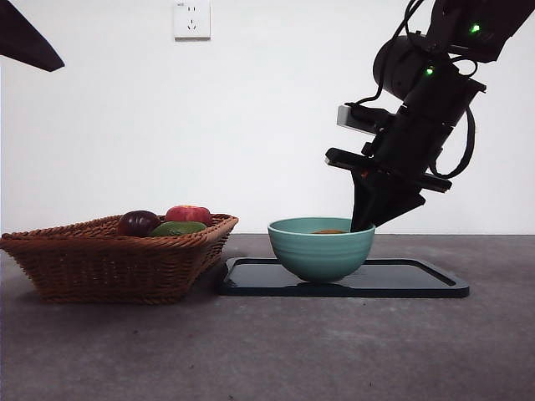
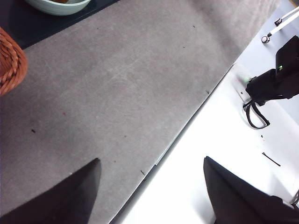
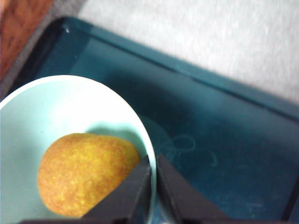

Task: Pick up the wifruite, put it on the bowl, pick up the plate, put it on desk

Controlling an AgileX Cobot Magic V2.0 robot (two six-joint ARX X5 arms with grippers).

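Note:
The orange-brown wifruite [image 3: 86,172] lies inside the mint-teal bowl [image 1: 322,251], only its top showing over the rim in the front view [image 1: 328,231]. The bowl stands on a dark flat rectangular plate [image 1: 410,280] on the grey desk [image 1: 267,351]. My right gripper [image 3: 153,186] comes down at a slant onto the bowl's right rim [image 1: 364,224]. It is shut on that rim, one jaw inside the bowl beside the fruit and the other outside. My left gripper [image 2: 152,186] hangs open with nothing in it over the desk's edge, far from the bowl [image 2: 58,5].
A wicker basket [image 1: 109,259] stands left of the plate and close to it, holding a dark purple fruit [image 1: 138,222], a red one [image 1: 189,214] and a green one [image 1: 178,228]. The left arm shows as a black tip [image 1: 25,42] at the top left corner.

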